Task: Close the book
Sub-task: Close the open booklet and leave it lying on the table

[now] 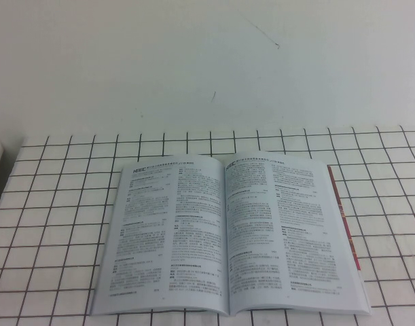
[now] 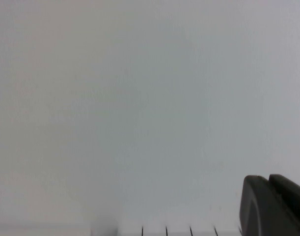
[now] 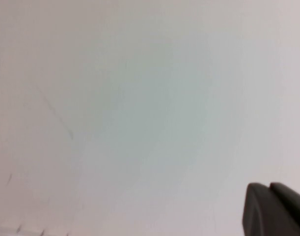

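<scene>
The book lies open and flat on the checked cloth, face up, two pages of dense print showing and the gutter running down its middle. Along the book's right-hand edge a strip of red cover peeks out from under the pages.

Neither arm is over the book or anywhere beside it in the high view. The left gripper shows only as a dark shape in its own wrist camera, raised and aimed at the pale wall beyond the book's far side, with a sliver of the grid cloth below it. The right gripper shows the same way, facing that wall. I cannot tell whether either one is open or closed.

It looks like a soft paperback: light, floppy, with thin pages that will likely slide and fan rather than lift as a block. I'd take it at an outer edge, best at the right where the red cover sticks out, getting under the cover itself and swinging that whole half over the gutter.
</scene>
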Motion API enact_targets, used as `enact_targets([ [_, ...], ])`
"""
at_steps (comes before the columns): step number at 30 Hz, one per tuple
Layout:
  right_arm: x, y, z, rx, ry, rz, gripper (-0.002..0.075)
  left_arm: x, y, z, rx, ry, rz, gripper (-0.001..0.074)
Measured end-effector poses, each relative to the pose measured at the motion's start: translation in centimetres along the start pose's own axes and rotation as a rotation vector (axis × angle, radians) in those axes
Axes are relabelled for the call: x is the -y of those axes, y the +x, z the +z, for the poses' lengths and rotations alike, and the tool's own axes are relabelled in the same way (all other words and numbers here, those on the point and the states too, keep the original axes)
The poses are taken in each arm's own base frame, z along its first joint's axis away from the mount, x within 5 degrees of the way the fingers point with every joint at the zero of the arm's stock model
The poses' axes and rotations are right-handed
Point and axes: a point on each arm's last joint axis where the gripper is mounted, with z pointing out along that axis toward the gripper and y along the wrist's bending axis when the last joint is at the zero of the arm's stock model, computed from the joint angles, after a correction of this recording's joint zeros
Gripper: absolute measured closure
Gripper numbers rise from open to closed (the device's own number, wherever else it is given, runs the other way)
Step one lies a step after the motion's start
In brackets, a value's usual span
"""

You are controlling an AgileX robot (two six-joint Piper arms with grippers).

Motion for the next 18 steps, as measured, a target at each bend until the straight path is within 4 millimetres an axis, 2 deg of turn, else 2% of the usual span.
enact_targets([
  [5,0.3,-1.9,-0.2,0.21,0.029,0.01,0.0729,-0.1,-1.8,-0.2,0.195,-0.012,-0.006,0.0738],
  [11,0.3,-1.3,-0.1,0.149,0.026,0.035,0.0729,-0.2,-2.4,-0.3,0.268,-0.018,-0.025,0.0738],
  [14,0.3,-1.3,0.0,0.047,0.013,0.037,0.0729,-0.2,-1.9,-0.2,0.209,-0.016,-0.101,0.0738],
  [16,0.5,-2.3,0.0,-0.011,0.005,0.026,0.0729,-0.1,-1.5,0.0,0.103,-0.007,-0.133,0.0738],
  [18,0.7,-3.5,-0.1,-0.054,-0.001,0.008,0.0729,0.2,-2.1,0.0,0.017,0.007,-0.144,0.0738],
])
